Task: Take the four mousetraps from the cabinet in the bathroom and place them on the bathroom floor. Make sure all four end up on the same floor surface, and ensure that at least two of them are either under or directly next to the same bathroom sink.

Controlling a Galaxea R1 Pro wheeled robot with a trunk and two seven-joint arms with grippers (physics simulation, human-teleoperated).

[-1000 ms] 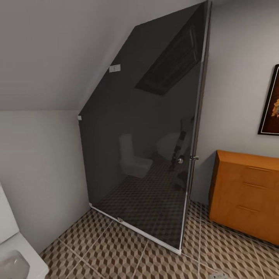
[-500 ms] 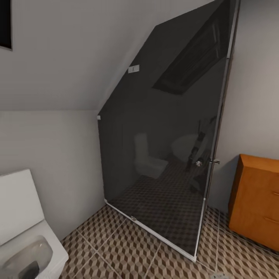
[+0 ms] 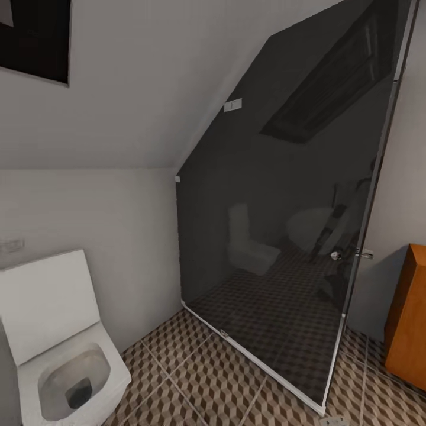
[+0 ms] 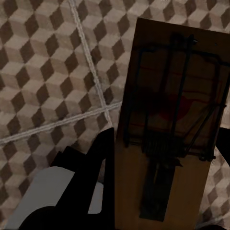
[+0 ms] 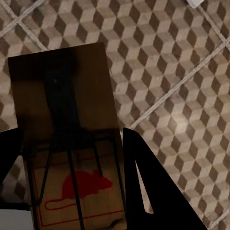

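Mousetraps, one (image 4: 165, 143) clamped in the left hand (image 4: 112, 158) and one (image 5: 72, 143) in the right hand (image 5: 67, 158) above the bathroom floor (image 3: 195, 378), looked light, stiff and best pinched by the wooden edges, clear of the spring bar.

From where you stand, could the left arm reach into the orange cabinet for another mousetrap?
Probably not. The left tool is already holding a mousetrap above the tiled floor, and the cabinet sits at the head view's far right edge, on the right arm's side.
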